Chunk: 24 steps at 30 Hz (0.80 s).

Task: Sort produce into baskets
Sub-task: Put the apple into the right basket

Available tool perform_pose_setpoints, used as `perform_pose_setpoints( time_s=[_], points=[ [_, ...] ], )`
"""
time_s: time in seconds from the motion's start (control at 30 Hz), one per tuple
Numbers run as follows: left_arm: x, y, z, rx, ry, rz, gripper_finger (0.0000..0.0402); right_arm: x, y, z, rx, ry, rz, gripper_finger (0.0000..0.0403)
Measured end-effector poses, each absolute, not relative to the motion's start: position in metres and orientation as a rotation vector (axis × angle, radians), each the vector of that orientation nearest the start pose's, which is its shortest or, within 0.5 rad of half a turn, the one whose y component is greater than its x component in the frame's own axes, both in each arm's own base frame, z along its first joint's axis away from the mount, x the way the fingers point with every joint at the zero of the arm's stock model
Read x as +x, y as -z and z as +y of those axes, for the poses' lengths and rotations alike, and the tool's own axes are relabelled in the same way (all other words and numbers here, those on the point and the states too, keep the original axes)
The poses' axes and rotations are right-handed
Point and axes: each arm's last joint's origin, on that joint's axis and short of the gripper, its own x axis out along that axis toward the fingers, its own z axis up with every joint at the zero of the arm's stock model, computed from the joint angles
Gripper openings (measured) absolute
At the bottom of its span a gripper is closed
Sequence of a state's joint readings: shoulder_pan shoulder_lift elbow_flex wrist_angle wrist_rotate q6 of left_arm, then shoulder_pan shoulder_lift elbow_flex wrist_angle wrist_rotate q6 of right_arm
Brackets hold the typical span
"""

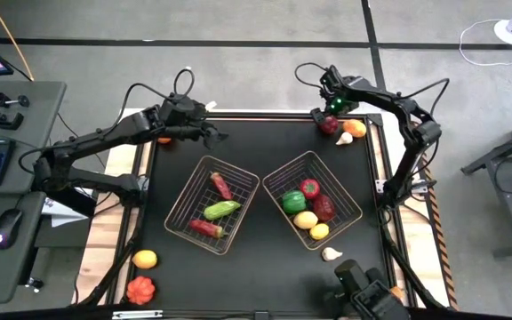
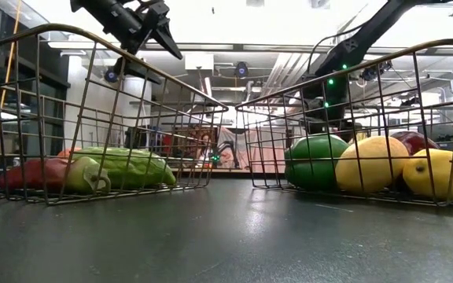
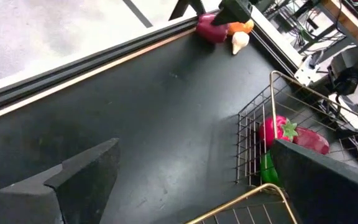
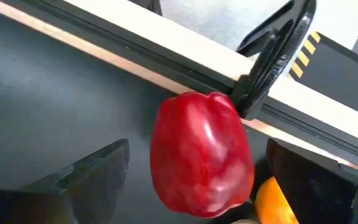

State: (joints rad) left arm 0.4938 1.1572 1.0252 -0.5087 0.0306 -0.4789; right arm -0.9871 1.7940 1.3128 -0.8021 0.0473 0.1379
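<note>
Black tabletop's looking about half sorted: both baskets are holding produce, with strays sitting at the corners. Right gripper is hovering, fingers spread, over the red pepper at the far edge; left gripper is waiting wide open.

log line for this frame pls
right hand: open, around red pepper at far table edge | left hand: open, empty, above table beyond left basket | right basket: five pieces

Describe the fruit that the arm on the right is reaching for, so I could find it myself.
Look to the table's far edge, at its right-hand corner, where the right claw hangs open. Right below it sits a red bell pepper, glossy and lobed. Beside it are an orange piece and a small white one; the pepper alone is deep red.
</note>
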Motion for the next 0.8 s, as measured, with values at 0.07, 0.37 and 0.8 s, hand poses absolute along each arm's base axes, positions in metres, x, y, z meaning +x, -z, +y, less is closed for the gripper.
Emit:
perform_pose_setpoints(
  time_s=[0.07, 0.37, 0.8],
  points=[
    [0.214, -0.315, 0.114, -0.622, -0.594, 0.508, 0.04, 0.192, -0.208, -0.293, 0.712, 0.974, 1.145, 0.0372],
    [0.214, -0.315, 0.114, -0.617, -0.605, 0.505, 0.04, 0.192, -0.196, -0.286, 0.721, 0.989, 1.172, 0.0372],
    [0.214, -0.315, 0.115, -0.615, -0.606, 0.498, 0.04, 0.191, -0.183, -0.286, 0.704, 1.05, 1.123, 0.0365]
  ],
)
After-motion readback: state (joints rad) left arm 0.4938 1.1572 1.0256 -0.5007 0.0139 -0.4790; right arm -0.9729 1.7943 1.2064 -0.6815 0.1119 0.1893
